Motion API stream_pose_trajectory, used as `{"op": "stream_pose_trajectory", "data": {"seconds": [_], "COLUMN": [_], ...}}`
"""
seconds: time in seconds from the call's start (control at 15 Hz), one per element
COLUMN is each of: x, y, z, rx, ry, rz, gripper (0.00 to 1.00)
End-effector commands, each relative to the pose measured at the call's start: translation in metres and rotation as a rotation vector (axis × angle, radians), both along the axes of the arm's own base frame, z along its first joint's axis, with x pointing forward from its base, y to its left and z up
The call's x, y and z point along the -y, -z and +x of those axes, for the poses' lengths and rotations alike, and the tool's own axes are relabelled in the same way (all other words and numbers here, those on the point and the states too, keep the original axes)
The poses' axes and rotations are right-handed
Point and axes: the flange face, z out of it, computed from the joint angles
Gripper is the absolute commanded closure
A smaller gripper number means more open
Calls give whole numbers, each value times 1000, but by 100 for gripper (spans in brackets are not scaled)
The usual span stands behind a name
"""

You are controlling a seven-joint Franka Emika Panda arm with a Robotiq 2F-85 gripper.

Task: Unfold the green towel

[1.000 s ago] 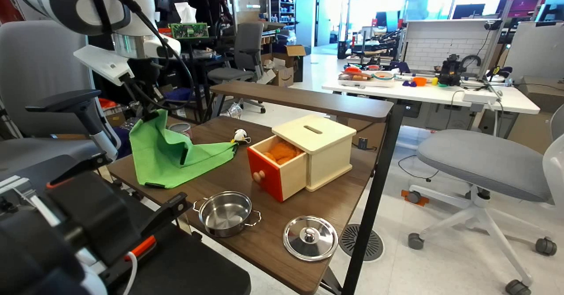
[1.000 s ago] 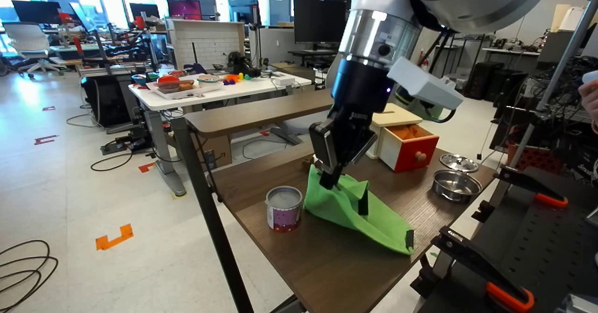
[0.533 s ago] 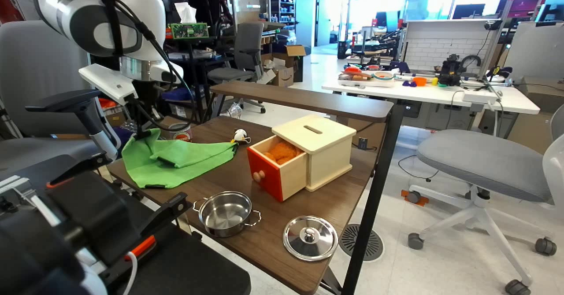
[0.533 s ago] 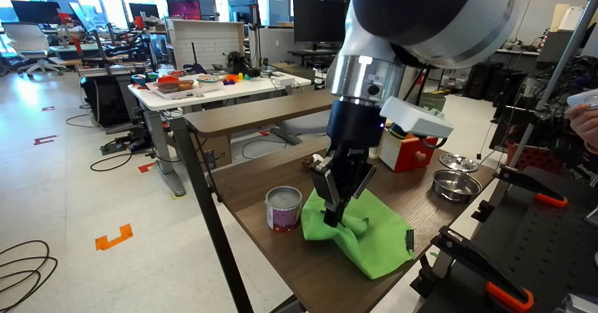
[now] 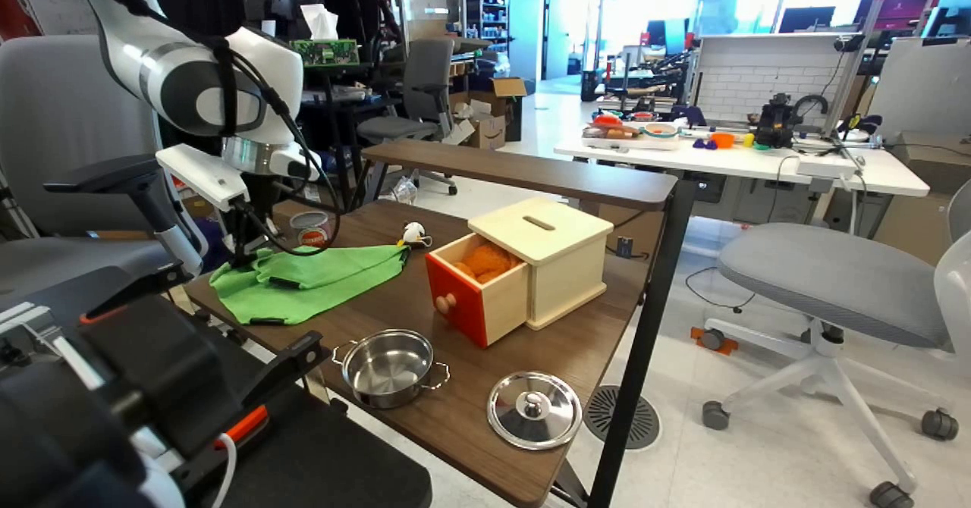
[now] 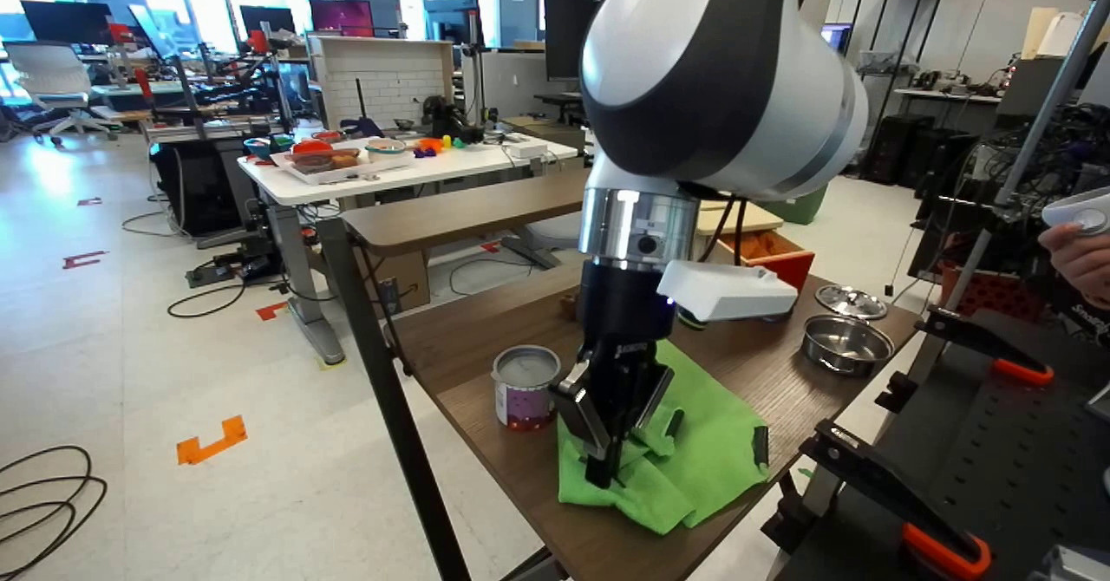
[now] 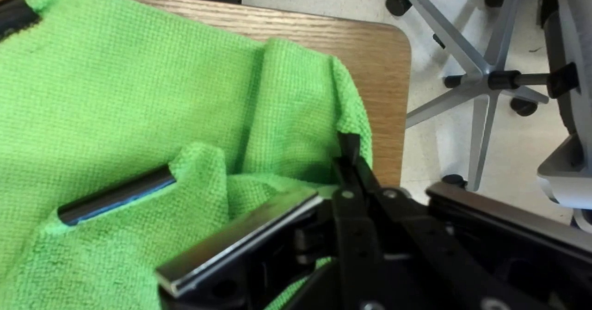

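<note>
The green towel (image 5: 345, 277) lies on the brown table (image 5: 463, 417), rumpled and partly folded over itself. It also shows in an exterior view (image 6: 720, 434) and fills the left of the wrist view (image 7: 138, 92). Black strips sit at its corners, one of them on the folded part (image 7: 115, 194). My gripper (image 7: 352, 159) is shut on a black strip at the towel's edge, close to the table corner. In both exterior views the gripper (image 5: 241, 259) (image 6: 603, 473) points down with its fingertips low at the towel. The cloth under the gripper is partly hidden.
A can (image 6: 525, 390) stands close beside the towel and gripper. A small white-headed toy (image 5: 414, 233) is at the towel's far end. A wooden box with an open red drawer (image 5: 474, 303), a steel pot (image 5: 387, 368) and a lid (image 5: 535, 409) stand further along. A raised shelf (image 5: 523, 170) runs behind.
My gripper has moved down and toward the table's end, carrying the held towel edge with it. The towel's raised part has sunk from a standing fold to nearly flat on the table.
</note>
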Motion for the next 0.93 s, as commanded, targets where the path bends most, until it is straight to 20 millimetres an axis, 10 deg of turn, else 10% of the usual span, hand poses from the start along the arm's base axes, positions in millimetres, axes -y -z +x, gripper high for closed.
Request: {"op": "stream_pose_trajectory", "data": {"seconds": [0.0,0.67,0.87], "x": [-9,18,30], "y": [16,-39,-80], "z": [13,25,14], "rx": [-34,61,115], "ry": [1,49,61], "rz": [-24,-30,-16], "gripper": [71,0,0]}}
